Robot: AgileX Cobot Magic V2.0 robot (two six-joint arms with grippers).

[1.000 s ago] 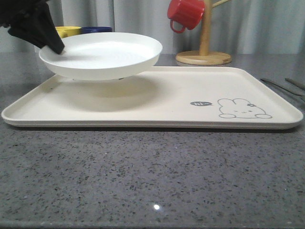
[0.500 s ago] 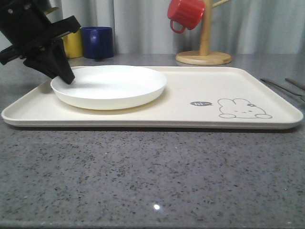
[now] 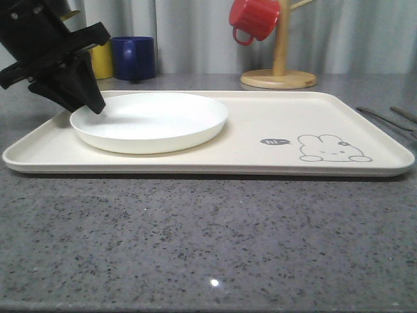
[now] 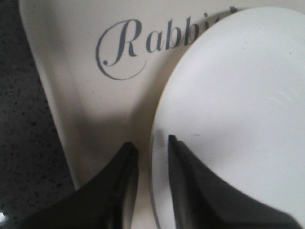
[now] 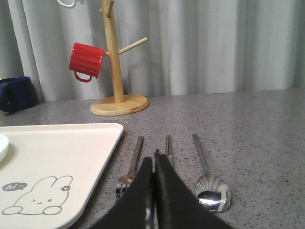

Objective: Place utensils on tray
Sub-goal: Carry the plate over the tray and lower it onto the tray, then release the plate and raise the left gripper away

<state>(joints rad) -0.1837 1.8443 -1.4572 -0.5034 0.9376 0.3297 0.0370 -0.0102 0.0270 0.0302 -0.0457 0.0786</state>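
The cream tray (image 3: 260, 111) lies across the table with a round white plate (image 3: 150, 120) resting on its left half. My left gripper (image 4: 150, 143) straddles the plate's (image 4: 238, 95) rim, open, with a small gap on each side, above the tray's "Rabbit" script (image 4: 143, 45). To the right of the tray (image 5: 57, 143) the utensils lie side by side on the table: a fork (image 5: 133, 162), chopsticks (image 5: 168, 145) and a spoon (image 5: 213, 191). My right gripper (image 5: 153, 160) hovers shut over the chopsticks' near end, holding nothing.
A wooden mug tree (image 3: 280, 65) with a red mug (image 3: 253, 19) stands behind the tray. A blue mug (image 3: 133, 57) and a yellow mug (image 3: 101, 60) stand at the back left. The utensil handles (image 3: 384, 119) show past the tray's right edge.
The left gripper came down with the plate, which went from hanging above the tray to resting flat on it. The tray and utensils have not moved.
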